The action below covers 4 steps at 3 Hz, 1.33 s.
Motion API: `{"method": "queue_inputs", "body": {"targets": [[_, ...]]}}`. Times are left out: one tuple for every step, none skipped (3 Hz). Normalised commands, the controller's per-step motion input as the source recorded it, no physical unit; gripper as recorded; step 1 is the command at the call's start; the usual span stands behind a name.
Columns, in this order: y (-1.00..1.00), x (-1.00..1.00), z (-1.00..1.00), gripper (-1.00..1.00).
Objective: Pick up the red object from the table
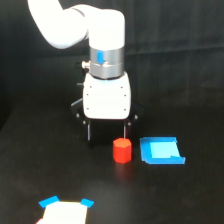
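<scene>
Exterior view: pincer [107, 132] is seen spread wide, empty, behind red block [122, 150] on counter [30, 165]. Risk judged: one finger [125, 131] may knock the block toward blue piece [161, 151].

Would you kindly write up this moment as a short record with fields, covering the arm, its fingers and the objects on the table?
arm: white, reaching down from the top of the exterior view
gripper: low over the table, dark fingers spread apart, holding nothing
red object: upright on the table, just below the finger on the view's right
blue piece: flat, to the view's right of the red object, apart from it
white and blue item: at the bottom edge, partly cut off
table: matte black
</scene>
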Motion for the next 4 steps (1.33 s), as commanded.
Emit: {"method": "queue_inputs", "body": {"targets": [[-1.0,1.0,0.0,1.0],[-0.94,1.0,-0.01,1.0],[-0.93,0.87,-0.05,0.25],[-0.18,-0.41,0.46,-1.0]]}}
